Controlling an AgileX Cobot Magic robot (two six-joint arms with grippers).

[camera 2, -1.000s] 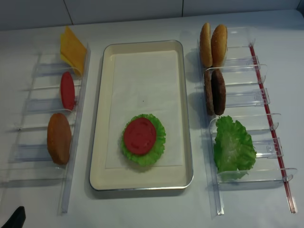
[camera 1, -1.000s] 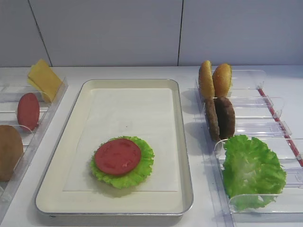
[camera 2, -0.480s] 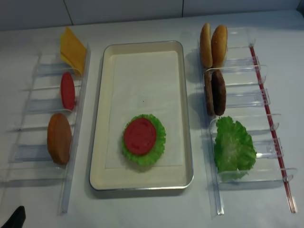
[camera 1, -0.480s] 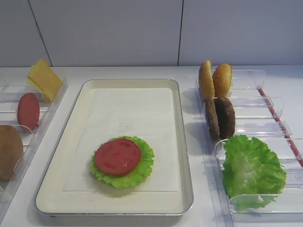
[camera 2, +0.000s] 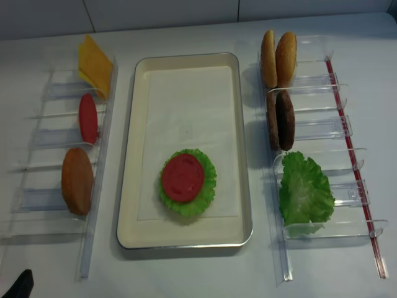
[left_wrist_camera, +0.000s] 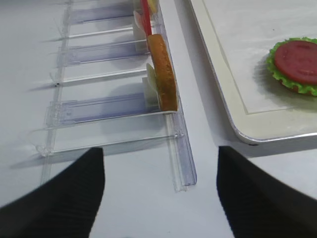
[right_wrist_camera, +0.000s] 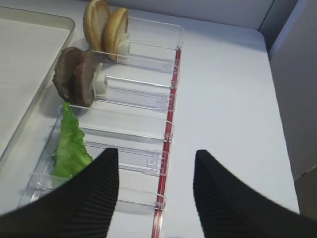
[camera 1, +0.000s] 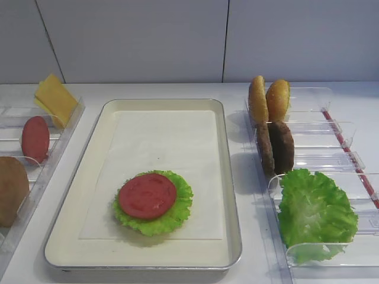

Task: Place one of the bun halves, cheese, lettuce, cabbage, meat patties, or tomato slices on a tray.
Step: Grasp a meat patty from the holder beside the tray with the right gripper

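Nothing changed over last second: tomato slice (camera 1: 147, 196) rests on lettuce (camera 1: 155, 203) on tray (camera 1: 234, 195), as before. Both claws, left claw (left_wrist_camera: 158, 191) and right claw (right_wrist_camera: 156, 186), hover wide, empty, over table. Meat patties (camera 1: 275, 147) look next.

1. White tabletop (camera 2: 198, 273), smooth and matte, carries everything.
2. Left clear plastic holder (camera 2: 56, 136): long rack with cross dividers forming slots, along the tabletop's left edge, running front to back.
3. Right clear plastic holder (camera 2: 322, 149): matching rack along the tabletop's right side, divided into slots the same way.
4. Red strip (camera 2: 356, 186) runs lengthwise down the right holder's outer side, toward the tabletop's right edge.
5. Pale grey wall panels (camera 1: 177, 41) rise behind the tabletop's far edge, with thin dark vertical seams between them.
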